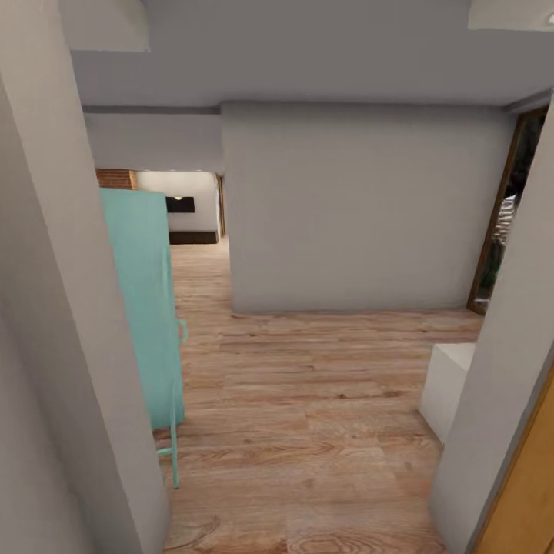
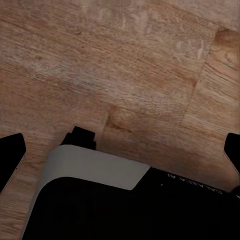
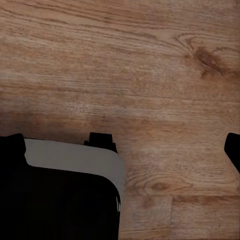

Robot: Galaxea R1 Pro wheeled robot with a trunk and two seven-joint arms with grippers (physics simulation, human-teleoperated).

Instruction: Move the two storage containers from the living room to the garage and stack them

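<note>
Head view, L to R: grey wall edge (image 1: 61, 323) close at left; teal panel (image 1: 146, 308) just beside it; open wood plank floor (image 1: 308, 400) runs fwd to grey partition wall (image 1: 362, 208), passage on its left. White box (image 1: 446, 388) at right edge. Left gripper (image 2: 120, 150) and right gripper (image 3: 125, 147): fingertips wide apart, holding nothing, over planks.

Head view evenly lit, soft and diffuse, no hard glare; light wood plank floor (image 1: 308, 400) brightest mid-frame; faint shadow under the pale turquoise panel (image 1: 142, 308); grey wall edges at both sides loom large and stretched; overall slightly soft render. Wrist views dimmer; plank grain blurred; dark shadow band beside the black-and-grey robot base (image 2: 100, 200); black corners unresolved.
</note>
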